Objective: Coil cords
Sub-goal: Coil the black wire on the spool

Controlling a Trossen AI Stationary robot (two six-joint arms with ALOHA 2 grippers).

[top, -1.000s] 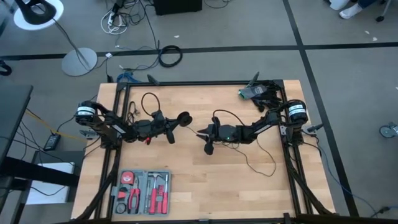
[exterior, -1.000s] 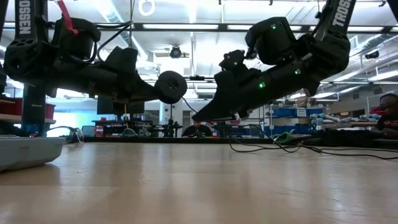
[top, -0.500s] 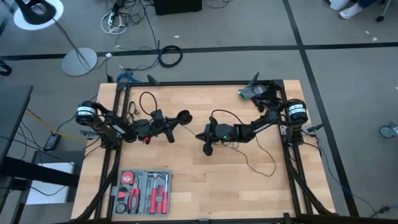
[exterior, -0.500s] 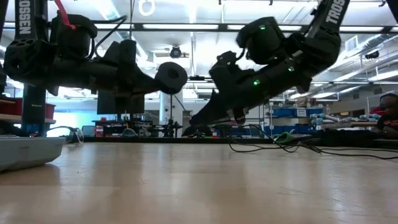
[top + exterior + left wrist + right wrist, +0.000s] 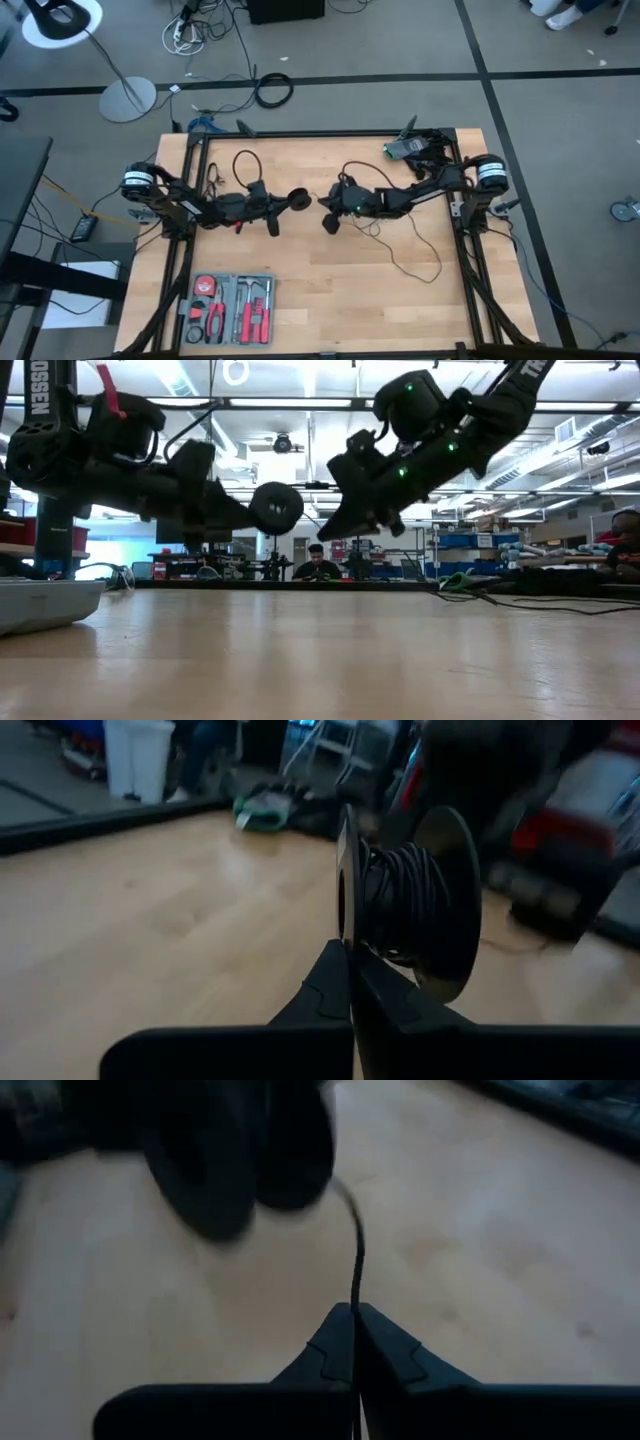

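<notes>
Both arms meet above the middle of the wooden table (image 5: 330, 290), raised clear of its surface in the low view. The left gripper (image 5: 281, 203) comes in from nine o'clock, its fingers (image 5: 335, 982) pressed together on the rim of a round black spool (image 5: 297, 196). In the left wrist view the spool (image 5: 405, 905) stands on edge just past the fingertips, two flat discs with thin black cord wound tightly between them.

The right gripper (image 5: 327, 202) reaches in from three o'clock and sits just beside the spool, a small gap between them. Its fingers (image 5: 352, 1342) are closed on the cord (image 5: 356, 1250), which rises from the pinch in the right wrist view and curves to the dark, blurred spool ahead.

The rest of the cord (image 5: 405, 262) trails behind the right arm, lying loose on the table toward four o'clock. In the low view it sags from the right gripper (image 5: 330, 528) to the far tabletop.

A tool tray (image 5: 228, 310) sits near the seven o'clock corner. A green and black glove (image 5: 405, 148) lies at the one o'clock corner. A person (image 5: 316, 562) is seated in the room beyond the table.
</notes>
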